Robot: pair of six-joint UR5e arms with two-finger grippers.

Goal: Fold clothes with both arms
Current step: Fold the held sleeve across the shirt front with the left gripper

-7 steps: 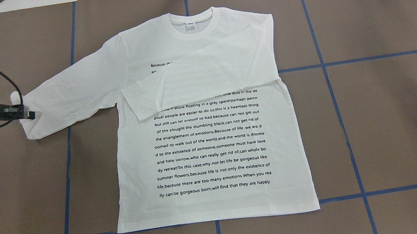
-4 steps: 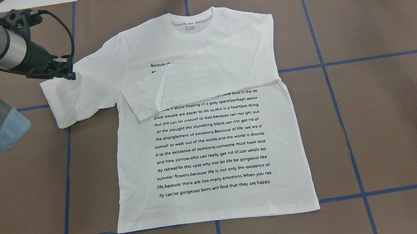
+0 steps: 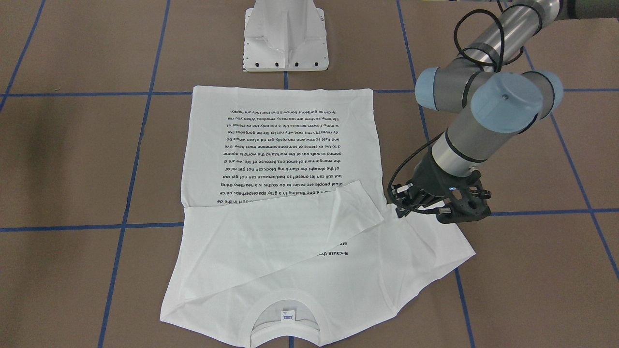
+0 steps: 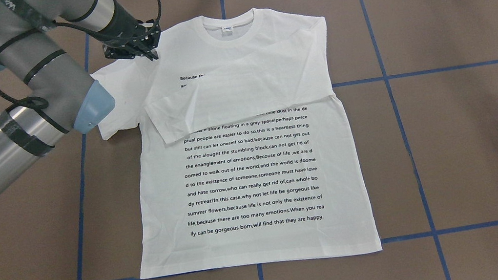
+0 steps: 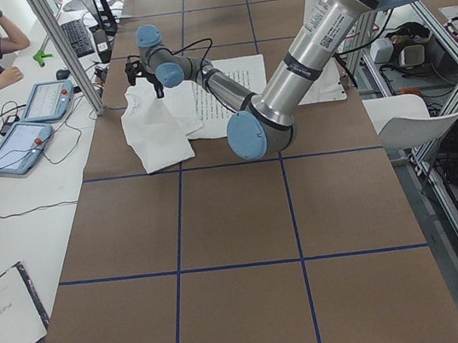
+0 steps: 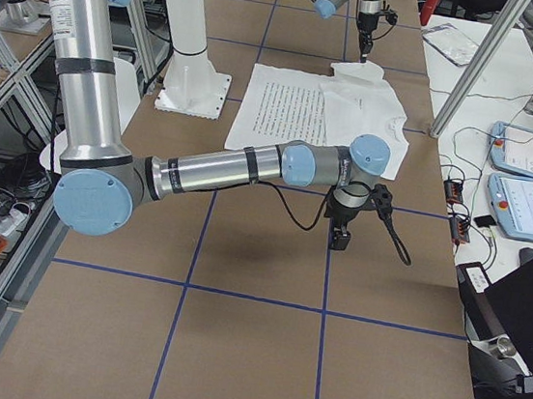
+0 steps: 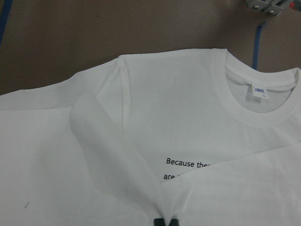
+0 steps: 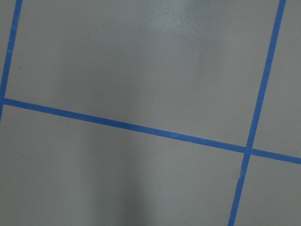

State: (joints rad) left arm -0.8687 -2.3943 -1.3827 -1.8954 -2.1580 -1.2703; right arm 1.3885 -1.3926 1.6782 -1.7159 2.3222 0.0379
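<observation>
One white T-shirt lies flat in the middle of the brown table, with the printed side up. Its ribbed collar points away from the robot and its hem lies near the white pedestal. The small neck label shows inside the collar. The sleeve on the robot's right side is folded across the chest and covers the upper lines of the black text block.

The left gripper is closed on the end of the other sleeve. It holds this end raised above the shoulder part, near the collar, so the sleeve bends back over itself and part of it hangs loose. The right gripper hangs above bare table, well apart from the T-shirt on the robot's right. Whether its fingers are apart or together I cannot tell. Its wrist camera sees only the table and the blue tape lines.
</observation>
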